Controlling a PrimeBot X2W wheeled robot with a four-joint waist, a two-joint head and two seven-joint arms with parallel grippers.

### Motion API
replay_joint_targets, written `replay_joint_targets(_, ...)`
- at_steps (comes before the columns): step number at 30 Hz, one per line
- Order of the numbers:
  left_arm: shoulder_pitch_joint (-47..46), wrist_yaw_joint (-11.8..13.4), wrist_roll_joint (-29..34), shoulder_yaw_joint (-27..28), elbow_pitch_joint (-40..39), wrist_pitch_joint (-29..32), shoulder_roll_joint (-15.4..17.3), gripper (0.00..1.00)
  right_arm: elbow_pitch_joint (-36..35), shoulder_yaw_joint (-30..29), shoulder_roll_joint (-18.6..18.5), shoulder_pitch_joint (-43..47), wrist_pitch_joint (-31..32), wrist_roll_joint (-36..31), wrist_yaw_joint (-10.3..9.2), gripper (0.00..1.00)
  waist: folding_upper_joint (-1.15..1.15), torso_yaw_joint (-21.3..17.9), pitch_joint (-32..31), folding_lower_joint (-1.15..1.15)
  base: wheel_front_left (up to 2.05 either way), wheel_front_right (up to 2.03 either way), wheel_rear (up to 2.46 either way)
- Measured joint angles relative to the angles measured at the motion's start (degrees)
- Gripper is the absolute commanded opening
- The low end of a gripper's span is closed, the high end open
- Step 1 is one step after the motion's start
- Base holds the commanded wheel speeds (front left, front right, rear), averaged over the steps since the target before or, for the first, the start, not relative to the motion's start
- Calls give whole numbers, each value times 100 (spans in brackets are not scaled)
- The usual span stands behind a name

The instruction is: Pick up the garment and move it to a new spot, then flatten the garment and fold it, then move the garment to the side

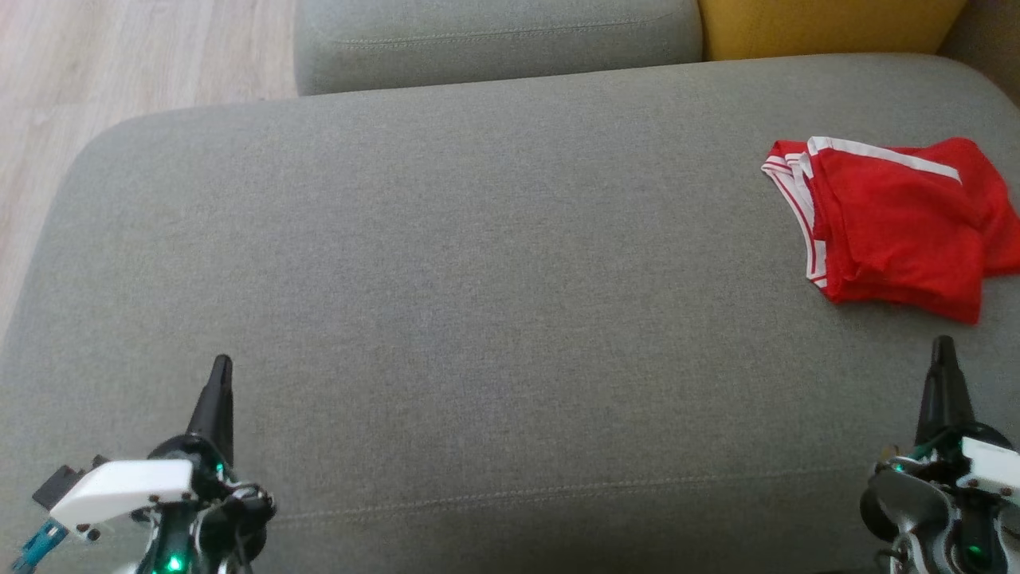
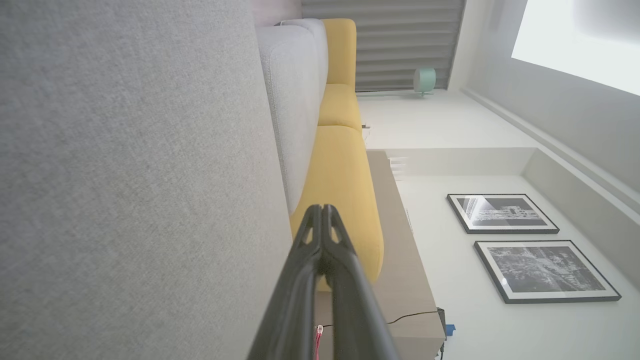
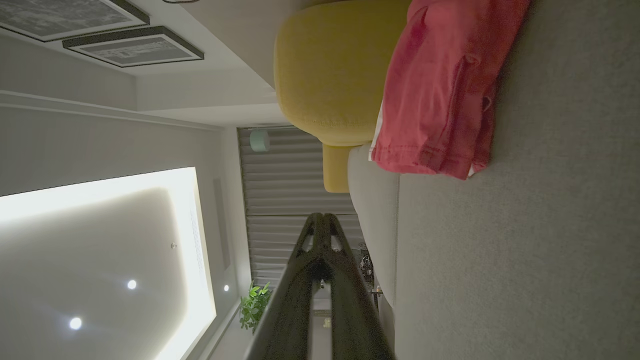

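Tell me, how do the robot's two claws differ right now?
The right gripper sits just short of the red garment; the left gripper is far from it, across the grey cushion. The right gripper's wrist view has the garment ahead of its fingers; the left gripper's has yellow cushions and a wall. Shared: both are shut, hold nothing and point the same way.
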Motion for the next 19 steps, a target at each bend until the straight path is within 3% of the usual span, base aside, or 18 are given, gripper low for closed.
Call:
replay_joint_targets(5, -90, -44, -281, 101, 32, 73, -1, 0, -2, -78, 0, -4, 69, 292, 0, 0, 0, -5, 13, 0, 0, 0, 0)
replay_joint_targets(19, -109, -44, -279, 133, 32, 96, -11, 0, -2, -103, 1, -20, 78, 294, 0, 0, 0, -5, 12, 0, 0, 0, 0)
